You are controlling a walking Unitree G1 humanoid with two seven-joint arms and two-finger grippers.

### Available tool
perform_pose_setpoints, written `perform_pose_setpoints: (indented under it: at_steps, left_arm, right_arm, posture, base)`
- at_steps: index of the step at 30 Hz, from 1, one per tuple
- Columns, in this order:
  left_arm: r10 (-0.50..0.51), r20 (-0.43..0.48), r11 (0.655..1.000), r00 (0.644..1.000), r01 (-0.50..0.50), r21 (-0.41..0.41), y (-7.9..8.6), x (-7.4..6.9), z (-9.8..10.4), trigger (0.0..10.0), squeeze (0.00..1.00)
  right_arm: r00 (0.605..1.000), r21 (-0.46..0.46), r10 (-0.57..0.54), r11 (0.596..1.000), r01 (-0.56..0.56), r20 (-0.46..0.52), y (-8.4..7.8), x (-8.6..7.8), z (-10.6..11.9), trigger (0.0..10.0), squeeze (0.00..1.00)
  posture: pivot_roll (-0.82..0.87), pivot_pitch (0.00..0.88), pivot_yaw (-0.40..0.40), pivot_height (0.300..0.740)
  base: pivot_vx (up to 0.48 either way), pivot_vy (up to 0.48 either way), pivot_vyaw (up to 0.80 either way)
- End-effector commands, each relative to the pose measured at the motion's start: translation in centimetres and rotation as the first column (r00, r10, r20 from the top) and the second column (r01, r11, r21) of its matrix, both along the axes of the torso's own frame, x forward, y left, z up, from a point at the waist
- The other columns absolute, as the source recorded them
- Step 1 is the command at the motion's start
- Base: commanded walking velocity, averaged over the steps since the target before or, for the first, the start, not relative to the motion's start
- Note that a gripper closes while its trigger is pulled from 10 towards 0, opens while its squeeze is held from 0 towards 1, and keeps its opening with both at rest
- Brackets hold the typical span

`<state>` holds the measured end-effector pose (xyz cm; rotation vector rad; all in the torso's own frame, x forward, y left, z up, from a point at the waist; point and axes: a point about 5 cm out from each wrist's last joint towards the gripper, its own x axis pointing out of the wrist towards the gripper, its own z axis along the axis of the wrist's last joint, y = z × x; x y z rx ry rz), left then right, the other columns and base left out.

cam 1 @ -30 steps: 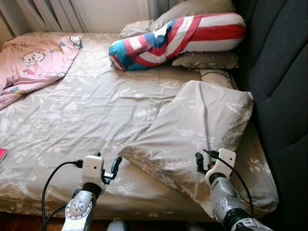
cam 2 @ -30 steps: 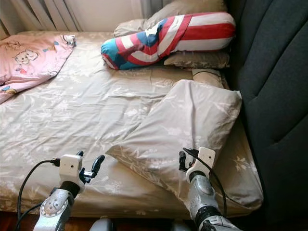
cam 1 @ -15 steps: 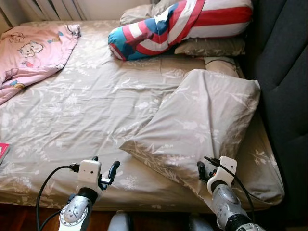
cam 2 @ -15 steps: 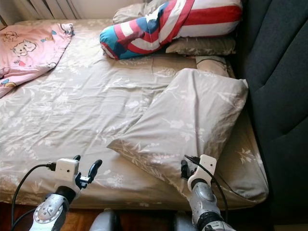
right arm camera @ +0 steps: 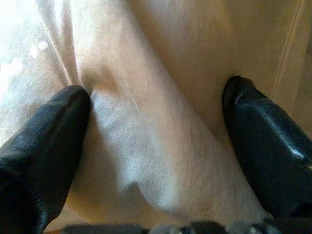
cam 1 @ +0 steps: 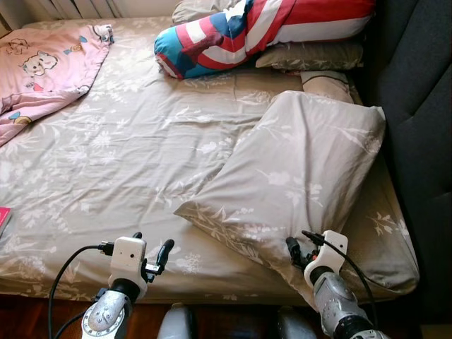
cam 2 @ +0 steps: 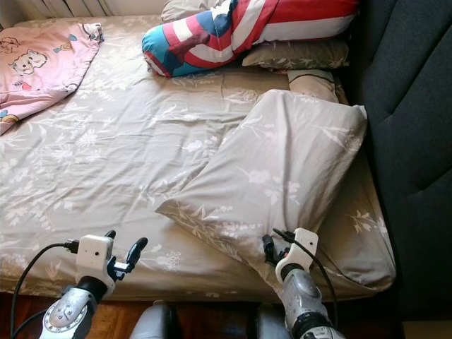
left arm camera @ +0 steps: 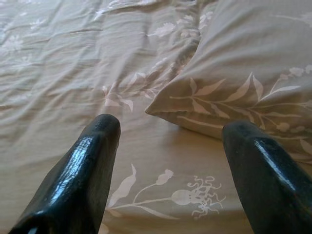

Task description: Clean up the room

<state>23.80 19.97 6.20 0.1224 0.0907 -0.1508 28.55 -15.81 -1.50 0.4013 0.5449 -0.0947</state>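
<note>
Both grippers' jaws are spread — right gripper (cam 1: 297,248) at the loose pillow (cam 1: 296,176), seemingly touching. Best to pinch its near edge firmly; left gripper (cam 1: 150,248) hovers over the bed (cam 1: 106,162).

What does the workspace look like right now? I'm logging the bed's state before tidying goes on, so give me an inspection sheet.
Surface: bed with a wrinkled beige floral sheet.
Job's things: beige floral pillow lying askew, one end against the dark headboard; striped pillow on stacked beige pillows.
Clutter: pink blanket at the far left; a red item at the bed's left edge, too cut off to identify.
Grippers: left gripper open above the sheet near the pillow's corner; right gripper open, astride the pillow's near edge.
Cables: black cable looping off the left wrist, another on the right.
Surroundings: curtains at the top.
</note>
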Motion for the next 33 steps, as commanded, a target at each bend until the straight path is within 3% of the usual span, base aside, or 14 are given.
perform_pose_setpoints:
  at_steps: [1,5,6,7,8,18,33]
  left_arm:
    - [-0.001,-0.039,1.0,0.999,0.001,-0.001,0.3,-0.9,-0.5,10.0,0.0]
    - [-0.002,-0.051,1.0,0.999,0.002,0.001,0.3,-1.3,-0.6,10.0,0.0]
    - [-0.001,-0.051,1.0,0.999,0.001,0.001,0.3,-1.4,-0.5,10.0,0.0]
    - [0.001,-0.054,1.0,0.999,-0.001,0.001,0.3,-1.5,-0.5,10.0,0.0]
    - [0.002,-0.057,1.0,0.998,-0.002,0.001,0.3,-1.6,-0.4,10.0,0.0]
    - [0.01,-0.064,1.0,0.998,-0.01,0.0,0.2,-1.9,-0.1,10.0,0.0]
    - [0.003,-0.073,1.0,0.997,-0.003,0.001,0.1,-1.7,-0.1,10.0,0.0]
  right_arm:
    - [0.989,0.055,0.048,0.998,-0.04,-0.139,1.7,-2.8,-2.6,10.0,0.0]
    - [0.988,0.077,0.076,0.995,-0.066,-0.135,2.2,-2.9,-2.7,10.0,0.0]
    - [0.987,0.07,0.081,0.995,-0.072,-0.139,2.2,-3.0,-2.7,4.9,0.0]
    - [0.986,0.067,0.085,0.995,-0.076,-0.14,2.2,-3.0,-2.7,2.2,0.0]
    - [0.987,0.071,0.09,0.994,-0.081,-0.136,2.3,-3.0,-2.7,0.0,0.0]
    - [0.992,0.093,0.099,0.991,-0.092,-0.082,2.9,-1.7,-1.6,0.0,0.0]
    - [0.993,0.102,0.093,0.991,-0.085,-0.078,2.8,-2.2,-2.0,0.0,0.0]
  posture:
    - [0.1,0.309,0.084,0.666]
    - [0.12,0.33,0.091,0.666]
    - [0.13,0.345,0.09,0.666]
    - [0.13,0.345,0.09,0.666]
    - [0.13,0.359,0.088,0.666]
    - [0.13,0.37,0.089,0.666]
    - [0.12,0.35,0.088,0.666]
  base:
    - [0.0,0.0,0.0]
    - [0.0,0.0,0.0]
    - [0.0,0.0,0.0]
    - [0.0,0.0,0.0]
    - [0.0,0.0,0.0]
    - [0.0,0.0,0.0]
    - [0.0,0.0,0.0]
